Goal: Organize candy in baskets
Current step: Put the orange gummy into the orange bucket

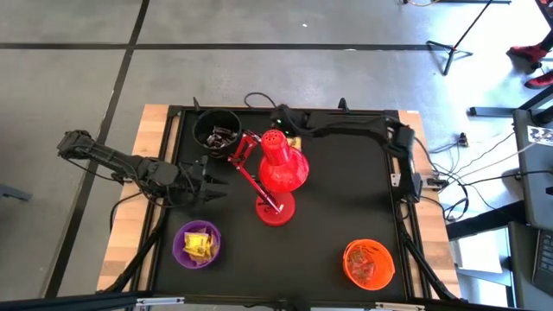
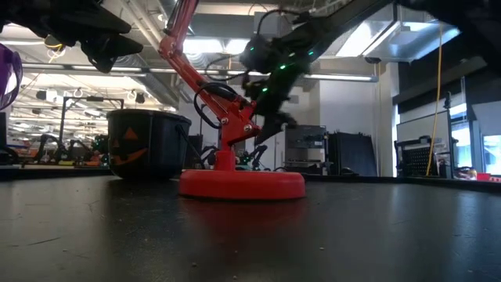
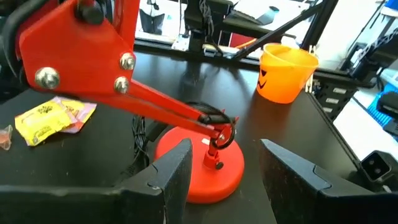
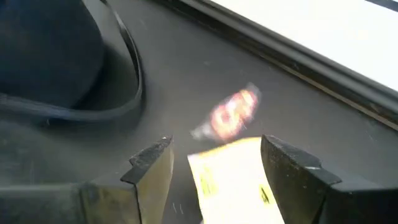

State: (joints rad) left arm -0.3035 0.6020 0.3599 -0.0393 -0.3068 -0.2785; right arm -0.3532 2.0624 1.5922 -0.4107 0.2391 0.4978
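Note:
Three buckets stand on the black mat: black point(image 1: 218, 130) at the far left, purple point(image 1: 197, 244) at the near left with yellow candy inside, orange point(image 1: 369, 263) at the near right with candy inside. My right gripper point(image 4: 214, 149) is open at the far edge, behind the red lamp's head. Its fingers stand on either side of a yellow-wrapped candy point(image 4: 233, 180) lying on the mat. An orange-and-silver candy point(image 4: 230, 115) lies just beyond it. My left gripper point(image 3: 224, 149) is open and empty, hovering between the black and purple buckets and facing the lamp base. The same yellow candy point(image 3: 53, 118) lies beyond the lamp arm.
The red desk lamp point(image 1: 278, 173) stands mid-table, its round base point(image 3: 199, 165) just in front of my left gripper and its arm slanting toward the black bucket. The black bucket's handle curves down near my right gripper. The mat's raised frame point(image 1: 402, 173) borders the work area.

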